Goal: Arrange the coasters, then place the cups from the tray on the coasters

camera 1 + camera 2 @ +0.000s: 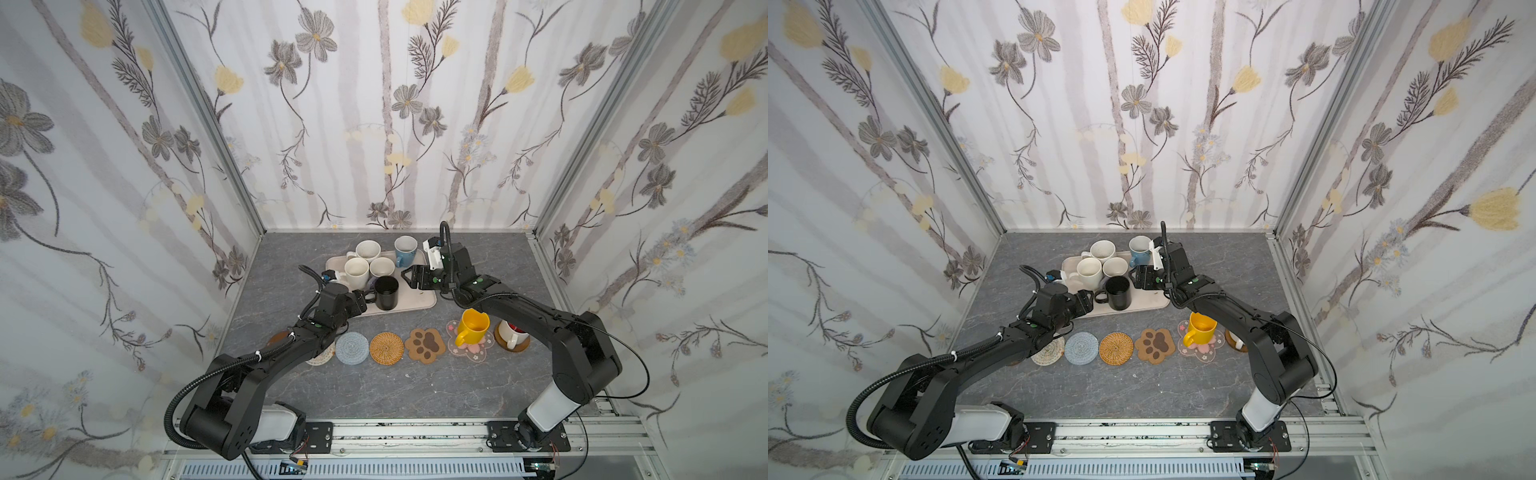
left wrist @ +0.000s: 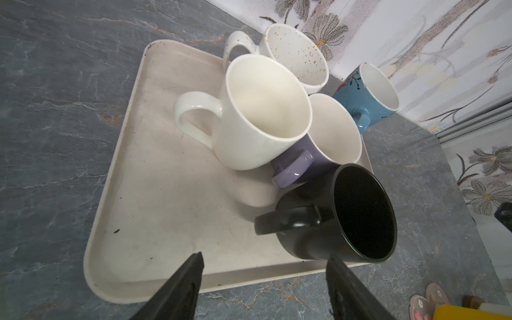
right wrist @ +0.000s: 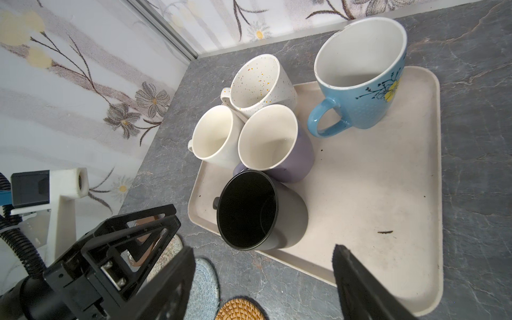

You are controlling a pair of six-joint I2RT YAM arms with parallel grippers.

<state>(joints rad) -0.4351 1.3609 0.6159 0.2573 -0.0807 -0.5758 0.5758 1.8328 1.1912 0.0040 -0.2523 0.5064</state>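
Two black arms reach in from the near rail, elbows bent outward and wrists tipped down toward the tray. The left fingers are spread wide with nothing between them. In both top views their tips sit just short of the handle of the black mug, at its 9 o'clock. The right fingers are likewise spread and empty, hovering above the tray's bare side at the black mug's 2 o'clock.

Seven mugs show. Five stand on the tray: the black one by its 6 o'clock edge, a light blue mug at 1 o'clock, and three clustered toward 10 o'clock. Those three are a lavender mug, a plain white mug and a speckled cream mug. A yellow mug stands on the pink blossom coaster, and a white mug with red inside on a wooden disc.

Seven coasters lie in a row at the tray's 6 o'clock, running from 9 to 3. First comes a brown disc, mostly hidden by the left arm, then the beige woven coaster, blue crochet coaster, rattan coaster and paw coaster. The two coasters bearing mugs end the row.

Grey veined stone pattern covers the tabletop, and floral wallpaper lines three walls.
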